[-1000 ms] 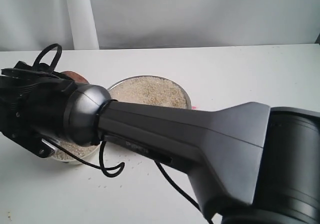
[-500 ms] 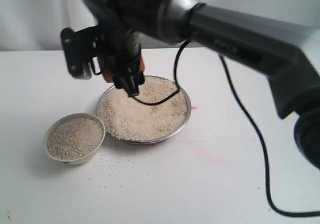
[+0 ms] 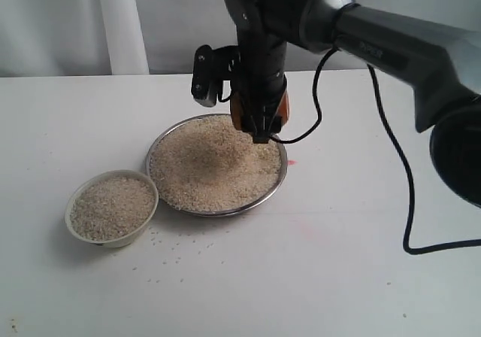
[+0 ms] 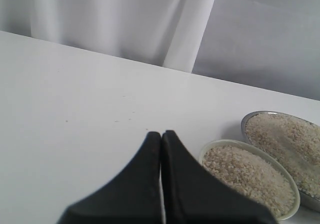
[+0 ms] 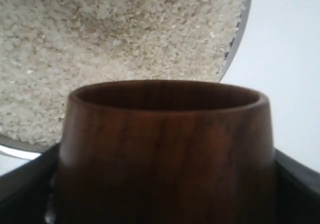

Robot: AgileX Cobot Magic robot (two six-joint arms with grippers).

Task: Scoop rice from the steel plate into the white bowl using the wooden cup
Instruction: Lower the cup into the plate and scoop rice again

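Note:
The steel plate (image 3: 219,212) sits mid-table, heaped with rice (image 3: 207,168). Left of it stands the white bowl (image 3: 73,226), filled with rice almost to its rim. My right gripper (image 3: 260,132) hangs over the plate's far right part, shut on the wooden cup (image 3: 282,109), which shows as reddish-brown patches between the fingers. In the right wrist view the wooden cup (image 5: 165,149) fills the foreground, mouth toward the rice (image 5: 125,34), and part of its inside shows. My left gripper (image 4: 161,134) is shut and empty, well above bare table beside the white bowl (image 4: 234,143).
Loose grains (image 3: 176,258) lie scattered on the white table in front of the bowl and plate. A black cable (image 3: 409,201) hangs from the right arm to the table on the right. A pale curtain (image 3: 120,21) closes the back.
The right arm has swung with the cup from over the white bowl on the left, across the plate, to its far right side. The left gripper view gives no earlier frame.

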